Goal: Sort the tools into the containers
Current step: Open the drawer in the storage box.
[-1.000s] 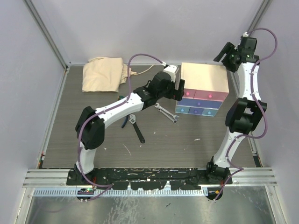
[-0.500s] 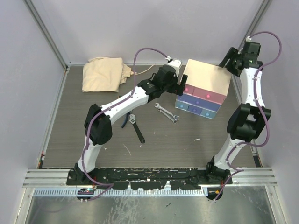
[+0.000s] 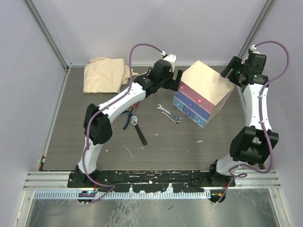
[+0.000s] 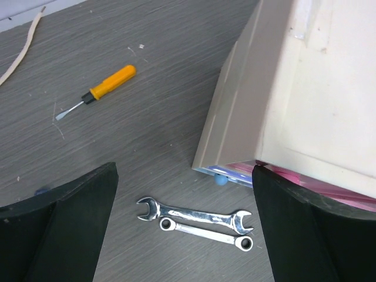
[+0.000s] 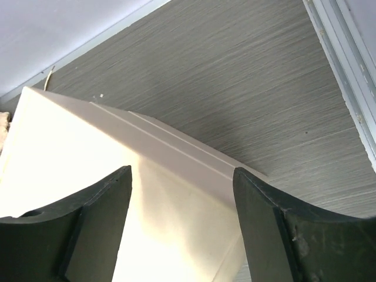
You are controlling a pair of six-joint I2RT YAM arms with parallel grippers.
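The cream chest (image 3: 208, 78) of containers stands turned on the table, its pink drawers (image 3: 193, 96) and the blue ones below them facing the near left. My left gripper (image 3: 177, 80) is wide open at the chest's left front corner (image 4: 235, 117); its right finger (image 4: 317, 229) is by the pink drawer front. Two silver spanners (image 4: 197, 220) lie on the table between its fingers. An orange-handled screwdriver (image 4: 106, 85) lies beyond. My right gripper (image 3: 230, 71) is open over the chest's back right corner (image 5: 176, 176). Blue-handled pliers (image 3: 128, 119) and the black-handled wrench (image 3: 139, 131) lie under the left arm.
A beige cloth (image 3: 105, 74) is bunched at the far left. Metal frame posts and grey walls close in the table's sides and back. The right arm's elbow (image 3: 251, 144) hangs by the table's right edge.
The chest has swung clockwise, so its drawers now face the near left. My left gripper moved farther back along its left corner. My right gripper rose slightly over the back right corner.
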